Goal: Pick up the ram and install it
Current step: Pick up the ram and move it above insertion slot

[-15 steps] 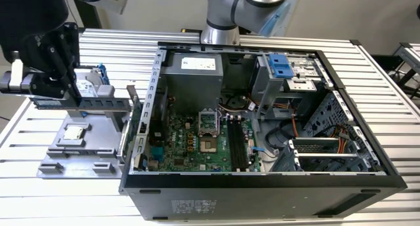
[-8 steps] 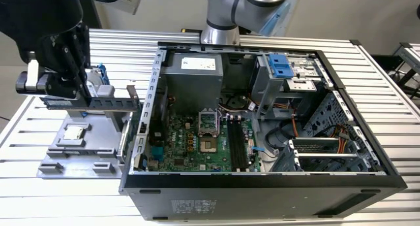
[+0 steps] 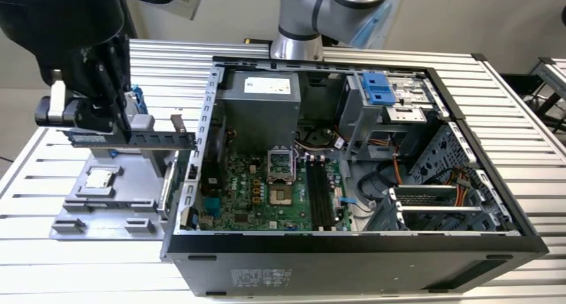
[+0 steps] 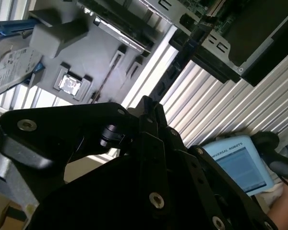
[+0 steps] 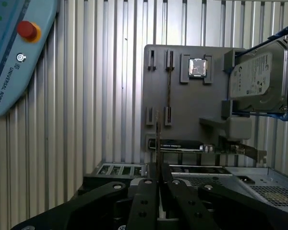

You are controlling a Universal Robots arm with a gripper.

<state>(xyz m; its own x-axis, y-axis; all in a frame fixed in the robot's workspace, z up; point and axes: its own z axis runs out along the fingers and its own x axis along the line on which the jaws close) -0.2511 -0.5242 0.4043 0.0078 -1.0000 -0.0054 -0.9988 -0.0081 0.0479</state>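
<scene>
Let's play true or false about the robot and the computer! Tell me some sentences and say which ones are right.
1. The hand holds the ram. True.
2. The ram is already installed. False: it hangs outside the computer case, above the grey holder.
3. The CPU chip lies on the grey holder. True.
4. The computer case is closed. False: it is open, its motherboard showing.
5. The hard drive sits in a red bracket. False: the bracket is blue.
</scene>
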